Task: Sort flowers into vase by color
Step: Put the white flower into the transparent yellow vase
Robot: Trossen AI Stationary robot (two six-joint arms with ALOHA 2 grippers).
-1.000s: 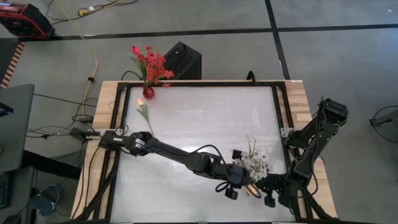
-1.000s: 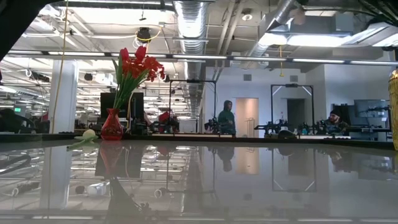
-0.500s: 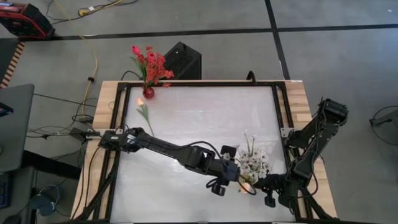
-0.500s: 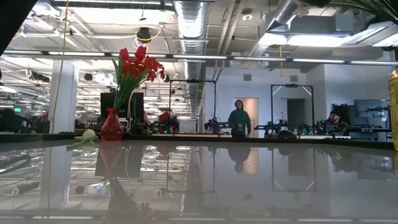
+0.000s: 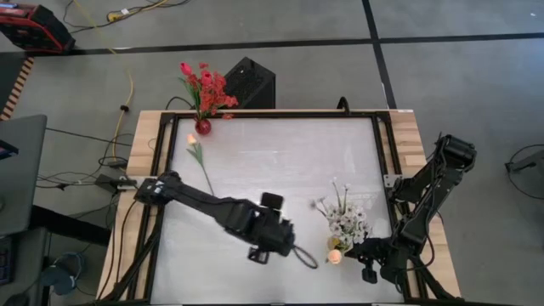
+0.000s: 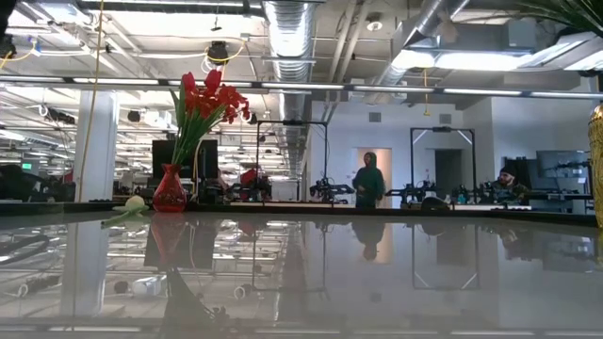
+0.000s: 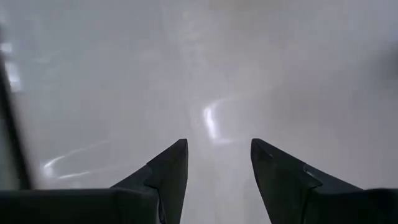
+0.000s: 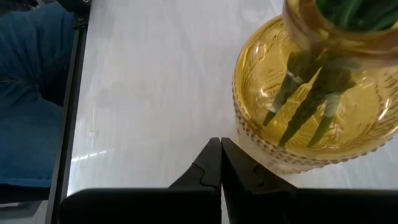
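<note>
A: Flowers? White sprigs stand in the yellow vase, just ahead of the right claw and touching nothing of it. That claw is clenched, empty.

B: Left claw?

A: Released, nothing between the fingers, over bare desk, well apart from the yellow vase.

B: Others?

A: Red blooms in the red vase, far from both claws. One orange tulip lies flat beside it.
</note>
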